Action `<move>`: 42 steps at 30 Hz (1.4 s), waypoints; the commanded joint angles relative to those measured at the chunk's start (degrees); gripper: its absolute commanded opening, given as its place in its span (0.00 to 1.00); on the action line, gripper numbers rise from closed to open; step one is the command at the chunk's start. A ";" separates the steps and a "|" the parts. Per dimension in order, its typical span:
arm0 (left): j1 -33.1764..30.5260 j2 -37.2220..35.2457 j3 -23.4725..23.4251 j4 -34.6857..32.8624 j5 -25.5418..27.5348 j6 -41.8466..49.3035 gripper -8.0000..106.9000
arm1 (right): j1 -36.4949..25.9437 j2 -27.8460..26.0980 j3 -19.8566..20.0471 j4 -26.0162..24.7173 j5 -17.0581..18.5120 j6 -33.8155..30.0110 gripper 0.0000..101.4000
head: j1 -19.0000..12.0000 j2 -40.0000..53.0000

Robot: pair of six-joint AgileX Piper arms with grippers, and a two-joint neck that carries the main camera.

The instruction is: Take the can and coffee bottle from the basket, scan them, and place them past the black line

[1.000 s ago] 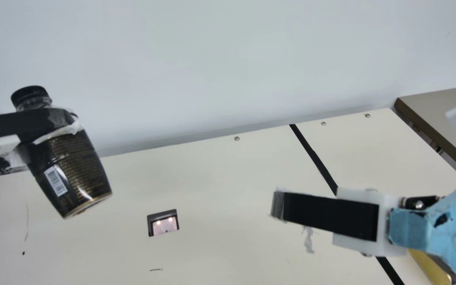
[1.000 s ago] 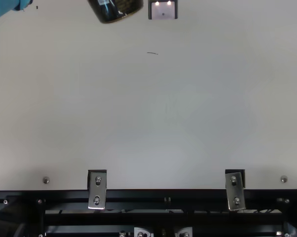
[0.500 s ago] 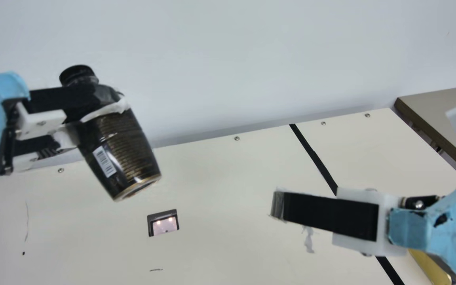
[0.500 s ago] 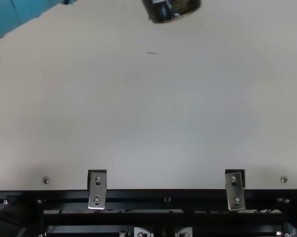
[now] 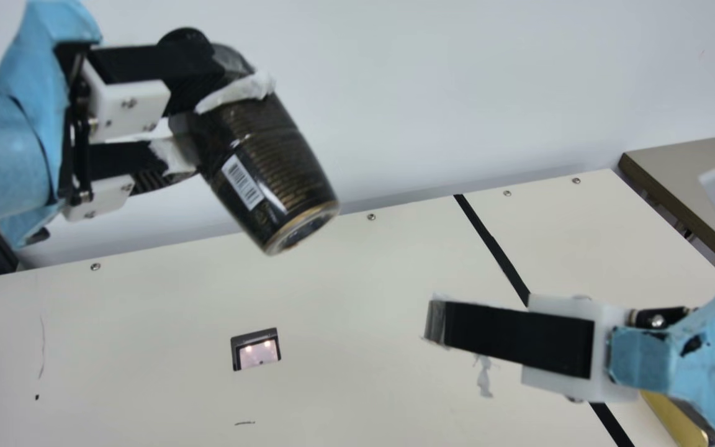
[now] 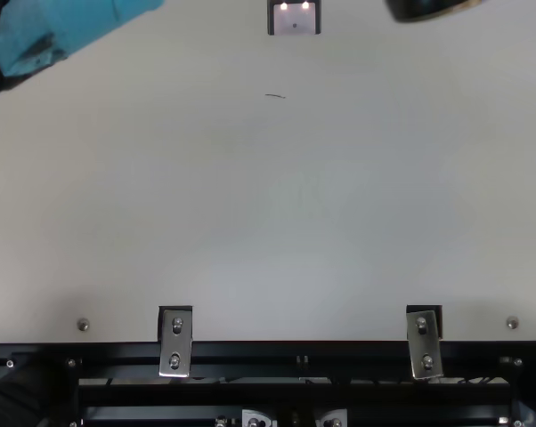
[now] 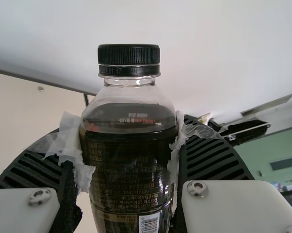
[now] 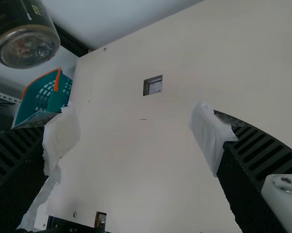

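Cream table (image 5: 345,292), basket (image 8: 32,104) beside; left hand (image 5: 213,104) gripping tilted coffee bottle (image 5: 270,164), dark liquid (image 7: 105,115) inside; right hand (image 5: 437,321) open.

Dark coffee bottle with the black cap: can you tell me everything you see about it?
The dark, shiny coffee bottle looks like plastic. It has a ribbed black cap, a clear neck, dark liquid inside, and a black-and-gold label with a white barcode. It hangs tilted off the cream table, clamped between the left gripper's fingers, whose torn whitish wrapping touches it.
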 commanded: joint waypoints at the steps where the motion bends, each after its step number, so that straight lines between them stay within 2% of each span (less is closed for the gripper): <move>1: -1.23 0.08 -0.69 0.21 -0.92 -1.50 0.16 | 0.00 0.00 0.00 0.00 0.00 0.00 1.00 | -1.52 -0.33; 17: -8.67 0.20 -3.25 0.09 -7.06 -8.34 0.16 | 0.00 0.00 0.00 0.00 0.00 0.00 1.00 | -1.52 -0.33; 28: -11.98 0.10 -3.79 -2.84 -7.71 -9.54 0.16 | 0.00 0.00 0.00 0.00 0.00 0.00 1.00 | -1.52 -0.33; 42: -11.84 0.06 -3.57 -3.39 -7.63 -8.86 0.16 | 0.00 0.00 0.00 0.00 0.00 0.00 1.00 | -1.52 -0.33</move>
